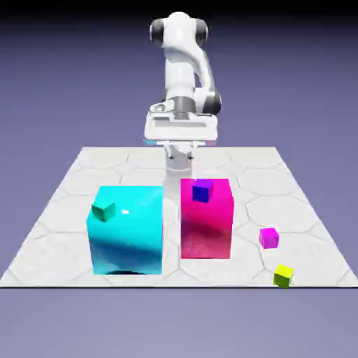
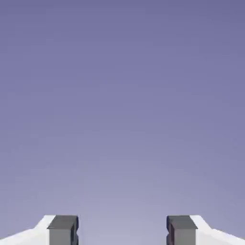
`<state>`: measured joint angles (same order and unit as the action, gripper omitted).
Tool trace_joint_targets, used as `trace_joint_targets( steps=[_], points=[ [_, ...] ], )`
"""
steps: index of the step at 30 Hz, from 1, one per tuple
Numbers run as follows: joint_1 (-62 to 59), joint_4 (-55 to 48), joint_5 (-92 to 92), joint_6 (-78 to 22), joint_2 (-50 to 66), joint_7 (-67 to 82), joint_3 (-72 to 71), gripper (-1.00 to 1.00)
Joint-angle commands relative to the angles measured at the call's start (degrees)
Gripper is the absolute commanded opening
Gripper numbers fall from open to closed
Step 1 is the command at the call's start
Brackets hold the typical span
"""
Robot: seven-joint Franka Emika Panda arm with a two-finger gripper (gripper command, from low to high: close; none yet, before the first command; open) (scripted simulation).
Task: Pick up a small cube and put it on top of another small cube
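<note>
In the exterior view we see the white arm (image 1: pixel 183 66) standing at the far edge of the pale tiled table (image 1: pixel 294 189), its hand held above the surface behind the two big blocks. The gripper (image 1: pixel 180 155) hangs there well clear of every cube. The big cyan block (image 1: pixel 126 234) sits toward the exterior view's left with a tiny teal-green cube (image 1: pixel 103 209) showing against its upper left corner. Just beside it, toward the exterior view's right, stands the big pink block (image 1: pixel 207 224), and the tiny dark blue cube (image 1: pixel 202 191) shows at its top. The small magenta cube (image 1: pixel 268 238) lies on the table further to the exterior view's right, apart from the pink block. A tiny yellow-green cube (image 1: pixel 282 275) rests near the table's front edge, close to the magenta one.

In the hand view we find only the plain blue-violet backdrop. The two grey fingertips (image 2: pixel 62 228) stand wide apart at the bottom edge with nothing between them.
</note>
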<state>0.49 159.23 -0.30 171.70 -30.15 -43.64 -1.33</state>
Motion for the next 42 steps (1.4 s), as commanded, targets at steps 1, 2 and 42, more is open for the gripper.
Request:
trace_joint_targets(
  steps=[1, 2, 42],
  points=[
    [-0.16, -1.47, -0.24, -1.91, 2.08, -0.98, -1.11, 0.00],
    [-0.32, -2.94, -0.49, -3.82, 4.16, -1.97, -2.21, 0.00],
    [-5.81, -52.62, -10.50, -68.23, 81.13, -37.98, -41.20, 0.00]
  ],
)
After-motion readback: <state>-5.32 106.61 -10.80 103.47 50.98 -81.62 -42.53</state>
